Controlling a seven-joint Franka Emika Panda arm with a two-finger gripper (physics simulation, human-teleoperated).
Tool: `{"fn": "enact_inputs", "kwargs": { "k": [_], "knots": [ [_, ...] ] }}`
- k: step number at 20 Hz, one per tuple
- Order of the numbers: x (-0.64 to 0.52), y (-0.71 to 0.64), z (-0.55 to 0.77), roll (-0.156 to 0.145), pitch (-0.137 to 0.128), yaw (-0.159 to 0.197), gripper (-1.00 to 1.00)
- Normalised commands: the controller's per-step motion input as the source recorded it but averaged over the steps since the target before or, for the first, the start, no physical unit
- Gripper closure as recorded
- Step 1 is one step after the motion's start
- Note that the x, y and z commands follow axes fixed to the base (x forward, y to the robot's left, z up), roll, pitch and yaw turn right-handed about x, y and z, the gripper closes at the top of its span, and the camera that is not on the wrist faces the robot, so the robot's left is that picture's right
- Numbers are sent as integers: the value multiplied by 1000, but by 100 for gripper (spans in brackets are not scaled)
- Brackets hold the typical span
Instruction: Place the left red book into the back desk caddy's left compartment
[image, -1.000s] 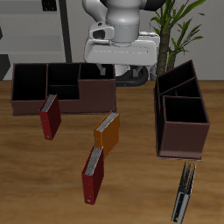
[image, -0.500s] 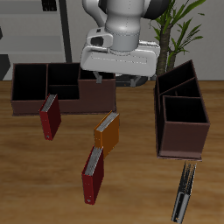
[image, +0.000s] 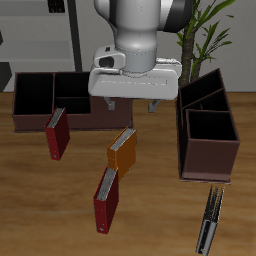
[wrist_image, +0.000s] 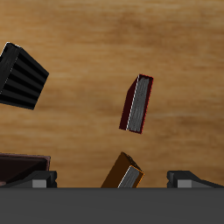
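The end effector, jaws wide apart and empty, has advanced from the bench's back edge. The left red book, near the front edge, is not yet grasped.

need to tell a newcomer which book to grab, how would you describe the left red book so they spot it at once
Start at the orange-brown book in the middle of the table. The left red book lies just past its front corner, towards the table's front edge. The other red book sits farther back, right by the long low back desk caddy.
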Motion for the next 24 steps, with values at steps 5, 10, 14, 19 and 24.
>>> {"fn": "enact_inputs", "kwargs": {
  "k": [5,10,14,19,24],
  "knots": [
    [249,-50,-197,-21,-14,-8,-100],
    [240,-100,-224,3,-5,-22,-100],
    [177,-114,-213,12,-41,-34,-100],
    [125,-176,-197,17,-13,-25,-100],
    [80,-182,-160,-1,1,-20,-100]
  ]
}}
